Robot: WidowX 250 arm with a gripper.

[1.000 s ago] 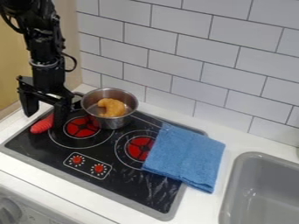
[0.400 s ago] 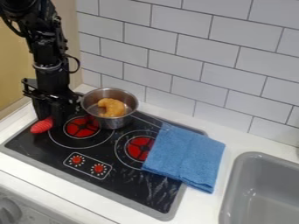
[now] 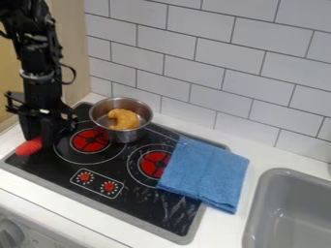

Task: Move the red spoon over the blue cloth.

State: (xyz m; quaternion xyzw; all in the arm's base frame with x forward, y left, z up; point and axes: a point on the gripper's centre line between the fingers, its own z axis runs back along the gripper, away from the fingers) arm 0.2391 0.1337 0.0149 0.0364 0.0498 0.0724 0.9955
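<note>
At the left edge of the stove hangs my gripper (image 3: 38,138), its fingers closed around the red spoon (image 3: 29,147). The spoon's rounded red end sticks out on the lower left side of the fingers, and the rest of it is hidden behind them. A folded blue cloth (image 3: 205,173) lies across the stove's right part and the white counter, well to the right of the gripper.
A metal pot (image 3: 137,137) with an orange-brown croissant-like piece (image 3: 124,119) stands at the stove's back, its handle pointing toward the cloth. Red knobs are on the black stove (image 3: 139,203). A grey sink (image 3: 284,203) is at the right; a tiled wall rises behind.
The gripper's fingers have come together on the spoon. Gripper and spoon have then shifted left and slightly toward the front. Pot and cloth have stayed in place.
</note>
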